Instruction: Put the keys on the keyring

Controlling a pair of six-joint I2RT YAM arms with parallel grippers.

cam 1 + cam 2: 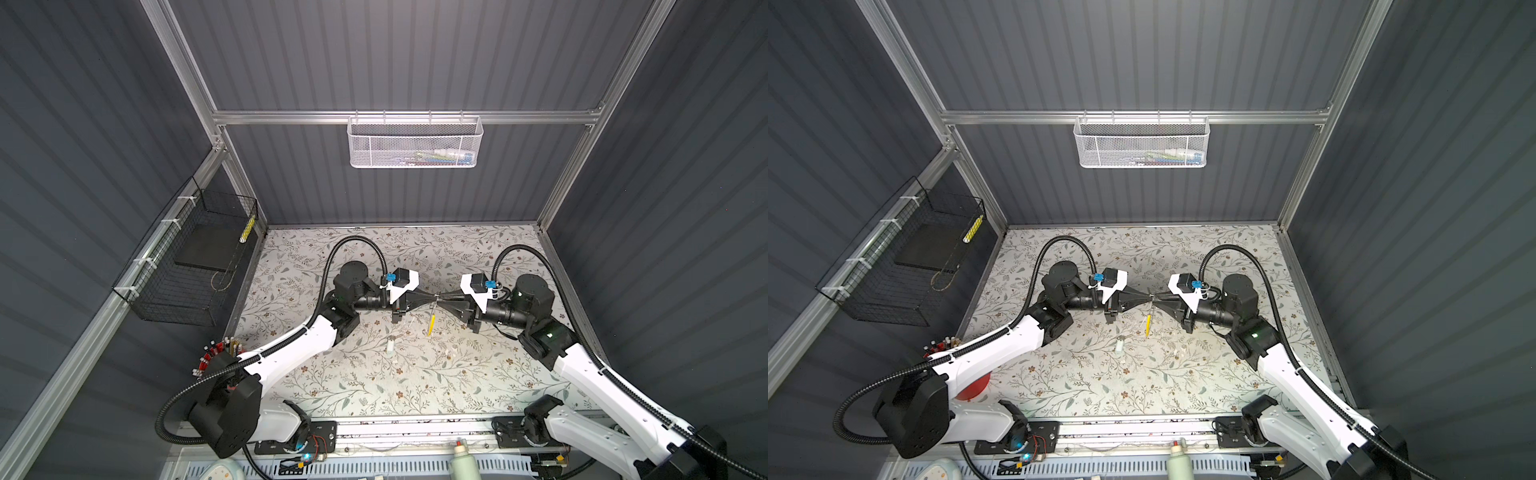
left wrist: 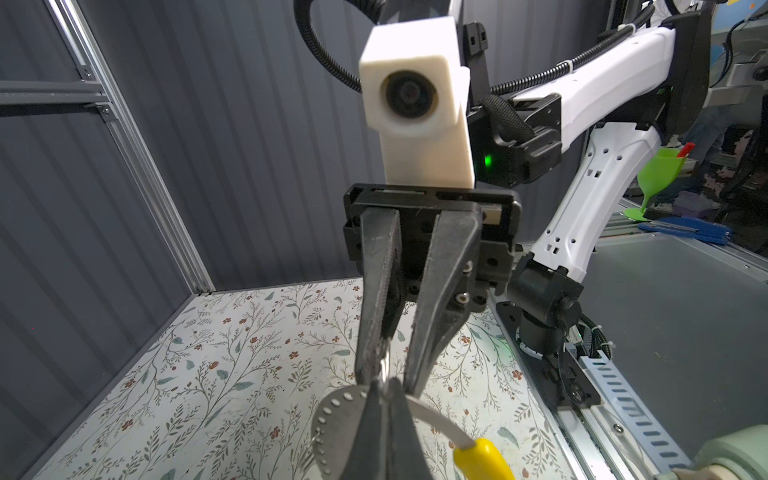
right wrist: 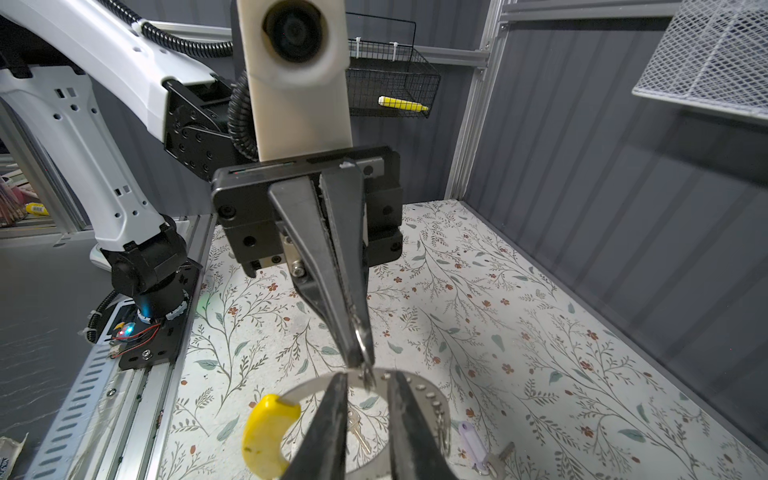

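Inspection, largest item first; all positions are referred to the keyring.

The floral-patterned tabletop (image 1: 374, 386) lies well below the keyring and carries only loose parts.

The left end effector (image 3: 361, 357) is clenched tight at the top of the keyring (image 3: 434, 405), a thin grey loop band with a row of small dots and one bright yellow segment (image 3: 266, 432). A small silvery piece sits at its tips. I cannot tell whether that is part of the band or a key's ring. In my judgement this grip carries the loop.

The right end effector (image 2: 388, 374) faces it across the top of the keyring. Its jaws are a little apart and grasp nothing I can make out.

The keyring hangs clear of the tabletop between the two, with the yellow segment away from the grip.

As for the keys, a bare silvery key (image 3: 359, 434) lies beneath the keyring and shows through the loop. A key with a pale lilac tag (image 3: 473, 446) lies near it.

On progress, the loop is presented, but these two keys are not yet threaded. Something small hangs at the band's side, and I cannot tell whether it is a key already on. Each loose key has yet to be picked up and threaded on.
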